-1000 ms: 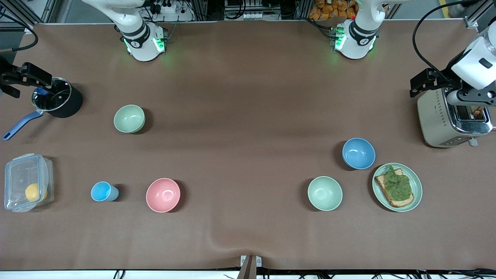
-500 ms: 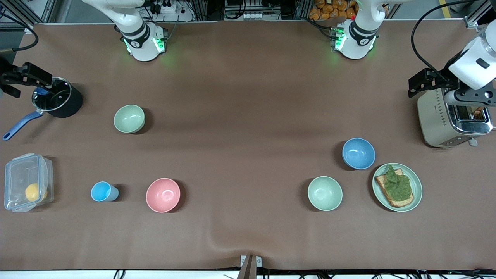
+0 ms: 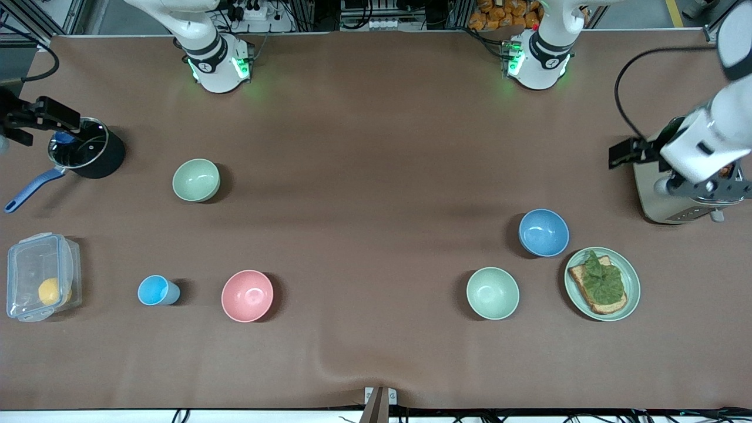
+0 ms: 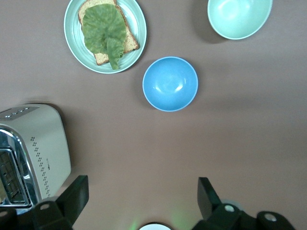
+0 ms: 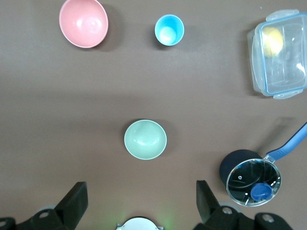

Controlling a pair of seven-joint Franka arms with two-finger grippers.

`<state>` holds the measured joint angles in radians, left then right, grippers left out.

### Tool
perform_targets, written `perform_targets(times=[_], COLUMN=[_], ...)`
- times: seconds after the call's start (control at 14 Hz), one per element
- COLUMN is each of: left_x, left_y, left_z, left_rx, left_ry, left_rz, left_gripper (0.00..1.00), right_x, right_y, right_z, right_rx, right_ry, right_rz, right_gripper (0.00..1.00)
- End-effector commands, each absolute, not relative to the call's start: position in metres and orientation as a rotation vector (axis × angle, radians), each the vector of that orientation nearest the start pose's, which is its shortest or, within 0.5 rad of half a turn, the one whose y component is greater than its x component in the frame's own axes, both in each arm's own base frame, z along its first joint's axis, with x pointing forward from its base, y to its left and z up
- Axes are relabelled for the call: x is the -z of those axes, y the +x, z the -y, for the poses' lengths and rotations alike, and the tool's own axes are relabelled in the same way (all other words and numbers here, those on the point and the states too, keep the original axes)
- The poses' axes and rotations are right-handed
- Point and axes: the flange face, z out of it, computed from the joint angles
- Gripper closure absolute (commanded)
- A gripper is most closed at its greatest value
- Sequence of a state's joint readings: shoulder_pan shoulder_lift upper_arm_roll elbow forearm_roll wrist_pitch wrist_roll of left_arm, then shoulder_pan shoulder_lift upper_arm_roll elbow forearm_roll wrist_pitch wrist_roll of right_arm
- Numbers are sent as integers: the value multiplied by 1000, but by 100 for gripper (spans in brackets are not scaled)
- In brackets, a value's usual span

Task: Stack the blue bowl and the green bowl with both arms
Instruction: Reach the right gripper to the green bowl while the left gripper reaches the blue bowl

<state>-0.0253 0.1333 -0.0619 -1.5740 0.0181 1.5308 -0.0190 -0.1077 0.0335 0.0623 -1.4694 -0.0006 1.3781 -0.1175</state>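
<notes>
Blue bowl [image 3: 543,232] and green bowl [image 3: 196,180]: untouched, well apart toward the worktop's two ends; approach pending; left end effector [image 4: 140,200] over the toaster [image 3: 664,188] and right end effector [image 5: 138,201] over the saucepan [image 3: 85,154], both released.

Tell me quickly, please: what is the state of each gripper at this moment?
Left gripper: open, holding nothing, over the table beside the toaster.
Right gripper: open, holding nothing, above the pot.

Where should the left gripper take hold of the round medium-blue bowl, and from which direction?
Probably at the rim of the round medium-blue bowl, coming from above. It stands upright and open, so one finger can go inside the thin wall and one outside. The open left gripper is over the toaster.
</notes>
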Motion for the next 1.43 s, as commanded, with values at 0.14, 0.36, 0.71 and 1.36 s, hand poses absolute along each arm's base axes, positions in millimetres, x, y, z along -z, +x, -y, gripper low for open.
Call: perform_targets(times=[0.14,0.36,0.71,1.36], left_x=[-509,-494,-465,-409], left_y=[603,610,623,638], left_z=[30,29,33,22], left_rx=[-308,-316,-322,-400], left_ry=[-3079,-3087,-3095,-3100], left_rz=[-112,-110,-107,-82], left_gripper=[0,0,0,0], right_x=[-577,-561,-484,-353], right_y=[571,577,567,491], right_z=[38,40,22,79], right_rx=[-380,-426,-413,-267], right_ry=[-3115,-3093,-3016,-3020], right_rz=[102,96,78,173], right_gripper=[0,0,0,0])
